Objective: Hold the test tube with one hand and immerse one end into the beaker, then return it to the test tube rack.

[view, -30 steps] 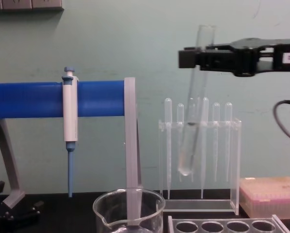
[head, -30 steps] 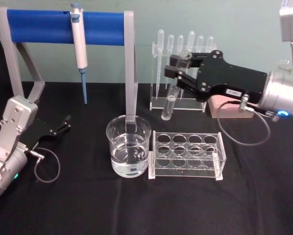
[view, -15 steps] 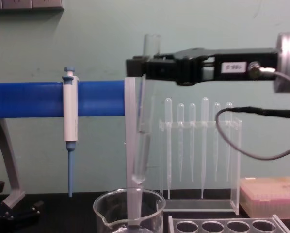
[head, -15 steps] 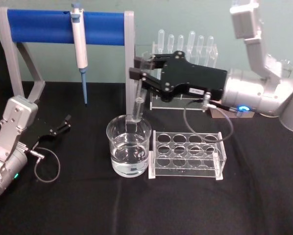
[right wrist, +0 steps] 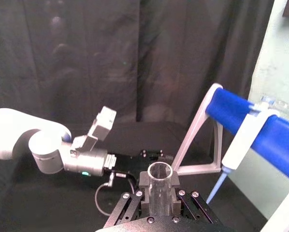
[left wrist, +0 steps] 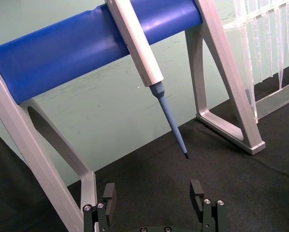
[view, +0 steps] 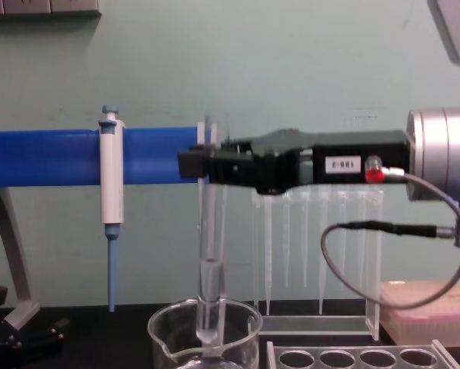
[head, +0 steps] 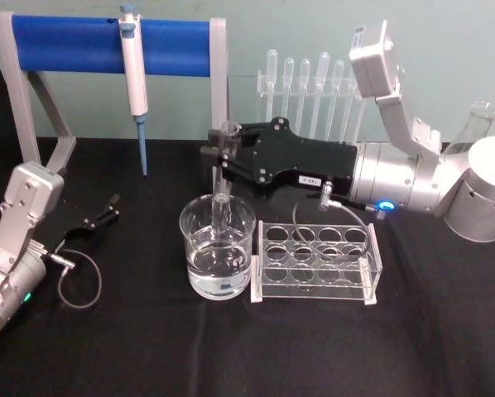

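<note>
Test tube [view: 211, 246] gripped just below its flared rim by the right tool [view: 203, 165], whose jaws are closed on the glass from both sides. In the right wrist view the open mouth of the tube [right wrist: 160, 175] shows directly above the tool's fingers.

Orientation: the long axis is close to vertical, rim up and rounded end down, so the tube hangs straight below the tool.

Position: the rounded end lies inside the beaker [head: 194, 248], below its rim and near the middle of its mouth. Clear liquid fills the lower part of the beaker. Whether the tube end has met its surface cannot be told.

Surroundings: the test tube rack [head: 372, 263] stands on the desk [head: 148, 347] just beside the beaker, on the robot's right, with its holes facing up. The left tool [left wrist: 153, 189] is parked low at the robot's left with its fingers spread and nothing between them, well apart from the beaker. A pipettor [head: 132, 62] hangs on the blue stand behind.

Reading: the step in hand appears to be the dip, and a little more descent along the tube's axis may be needed. The return probably calls for a straight lift until the rounded end clears the rim. A shift to the robot's right would follow, with the tube kept upright over a hole. The right arm, which carries the tube, is also the nearer to the rack.
</note>
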